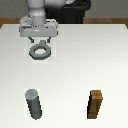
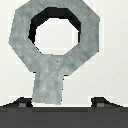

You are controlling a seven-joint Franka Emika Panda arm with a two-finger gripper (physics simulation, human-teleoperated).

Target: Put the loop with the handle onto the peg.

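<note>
The loop with the handle (image 1: 40, 52) is a flat grey ring lying on the white table (image 1: 100, 60), towards the back on the exterior view's left. Its stubby handle points towards the robot base. My gripper (image 1: 40, 42) hovers just above that handle and is open. In the wrist view the ring (image 2: 22, 42) fills the picture and its handle (image 2: 48, 85) runs down between my two fingertips (image 2: 21, 103), with a gap only on the right. The peg (image 1: 34, 104), an upright grey cylinder, stands near the front on the exterior view's left, well away from the ring.
A brown wooden block (image 1: 96, 105) stands upright near the front on the exterior view's right, level with the peg. The robot's base and a dark backdrop sit beyond the table's far edge.
</note>
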